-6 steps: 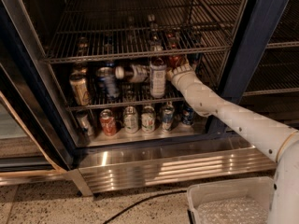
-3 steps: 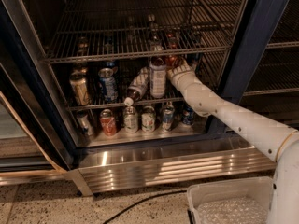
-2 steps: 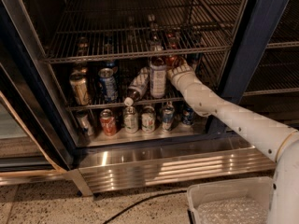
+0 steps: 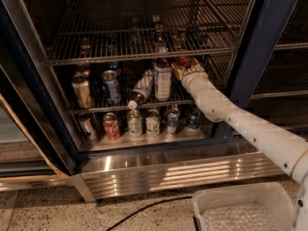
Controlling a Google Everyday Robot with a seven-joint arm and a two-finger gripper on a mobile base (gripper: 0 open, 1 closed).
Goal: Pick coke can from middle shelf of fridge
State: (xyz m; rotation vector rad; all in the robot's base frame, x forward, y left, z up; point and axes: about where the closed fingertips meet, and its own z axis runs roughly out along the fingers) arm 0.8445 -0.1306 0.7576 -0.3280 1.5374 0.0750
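Observation:
The fridge [image 4: 269,47] stands open with its dark blue frame. My gripper [image 4: 183,67] is at the end of the white arm, reaching in at the right end of the middle shelf [image 4: 96,108], a wire rack. A small red coke can [image 4: 182,60] shows right at the gripper, partly hidden by it. An upright white-labelled bottle [image 4: 162,81] stands just left of the gripper. A smaller bottle [image 4: 141,90] leans over beside it, its cap hanging past the shelf's front edge.
A tan can [image 4: 82,90] and a blue can [image 4: 111,86] stand at the shelf's left. Several cans line the steel floor below, among them a red-and-white can [image 4: 111,126]. A white bin [image 4: 243,207] and a black cable [image 4: 144,209] are on the floor.
The smaller bottle, which lay higher and nearly level two seconds ago, has tipped cap-down toward the front left. The arm has shifted slightly and the gripper has closed.

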